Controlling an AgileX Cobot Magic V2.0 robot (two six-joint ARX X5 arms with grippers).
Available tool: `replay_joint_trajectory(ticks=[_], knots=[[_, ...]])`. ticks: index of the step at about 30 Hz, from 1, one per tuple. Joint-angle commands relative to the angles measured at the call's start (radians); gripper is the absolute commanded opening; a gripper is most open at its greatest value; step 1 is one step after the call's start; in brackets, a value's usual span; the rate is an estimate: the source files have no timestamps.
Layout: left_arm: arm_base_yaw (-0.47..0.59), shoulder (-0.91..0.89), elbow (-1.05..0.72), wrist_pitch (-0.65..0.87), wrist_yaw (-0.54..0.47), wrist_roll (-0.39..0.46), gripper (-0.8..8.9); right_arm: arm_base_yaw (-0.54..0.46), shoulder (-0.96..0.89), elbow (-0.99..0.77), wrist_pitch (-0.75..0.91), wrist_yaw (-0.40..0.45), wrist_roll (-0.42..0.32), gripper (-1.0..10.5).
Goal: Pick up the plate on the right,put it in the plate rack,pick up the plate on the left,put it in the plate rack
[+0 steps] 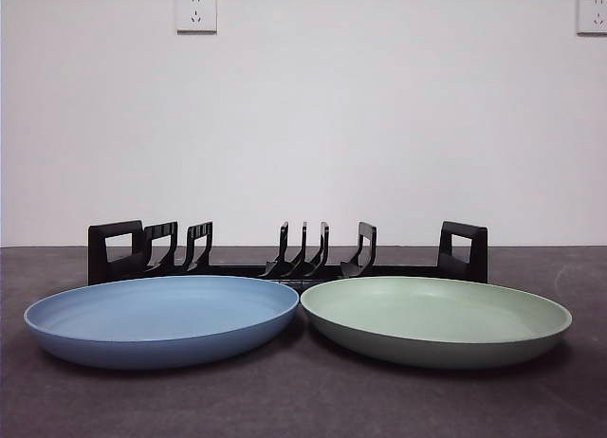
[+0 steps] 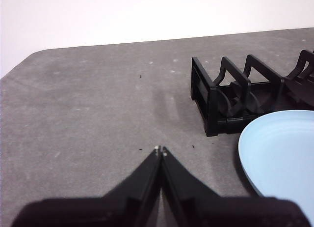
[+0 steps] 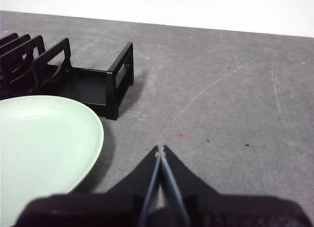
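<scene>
Two plates lie flat on the table (image 1: 303, 410), side by side, rims nearly touching: left plate (image 1: 161, 319), right plate (image 1: 436, 319). Plate rack (image 1: 285, 258) stands just behind both, spanning them, slots unoccupied.

The blue plate (image 1: 161, 319) and green plate (image 1: 436, 317) lie rim to rim on the tabletop (image 1: 303, 405), closing off the front of the plate rack (image 1: 287, 258). Its prong slots stand open from above. Bare tabletop lies clear beyond each rack end and before the plates.
</scene>
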Motion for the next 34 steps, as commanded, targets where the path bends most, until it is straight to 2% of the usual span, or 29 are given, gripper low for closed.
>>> replay_joint_trajectory(ticks=[1,4,7,9,11,14,17,23,31,34], knots=[[0.003,-0.001,-0.014,0.006,0.003,-0.011,-0.03,-0.002,0.0,-0.011,0.005,-0.005,0.052,0.0],[0.003,-0.001,-0.014,0.006,0.005,-0.024,-0.03,-0.002,0.0,-0.011,0.005,-0.005,0.237,0.0],[0.003,-0.001,-0.014,0.013,0.034,-0.109,-0.03,-0.002,0.0,-0.011,0.005,-0.005,0.48,0.0],[0.003,-0.001,-0.014,0.023,0.076,-0.175,-0.03,-0.002,0.0,-0.011,0.005,-0.005,0.605,0.0],[0.003,-0.001,-0.014,0.035,0.136,-0.229,-0.04,-0.002,0.0,-0.011,0.006,-0.004,0.661,0.0],[0.003,-0.001,-0.011,0.039,0.209,-0.291,-0.06,-0.002,0.0,-0.005,0.008,-0.006,0.665,0.0],[0.003,-0.001,0.005,0.026,0.238,-0.343,-0.06,-0.002,0.002,0.014,0.008,-0.031,0.665,-0.1],[0.003,0.056,0.101,-0.008,0.239,-0.355,-0.06,-0.002,0.076,0.085,0.004,-0.032,0.66,-0.1],[0.003,0.318,0.297,-0.008,0.24,-0.343,-0.06,-0.002,0.359,0.269,0.0,-0.098,0.534,-0.1],[0.003,0.442,0.376,-0.008,0.273,-0.342,-0.07,-0.002,0.495,0.355,-0.016,-0.142,0.494,-0.1]])
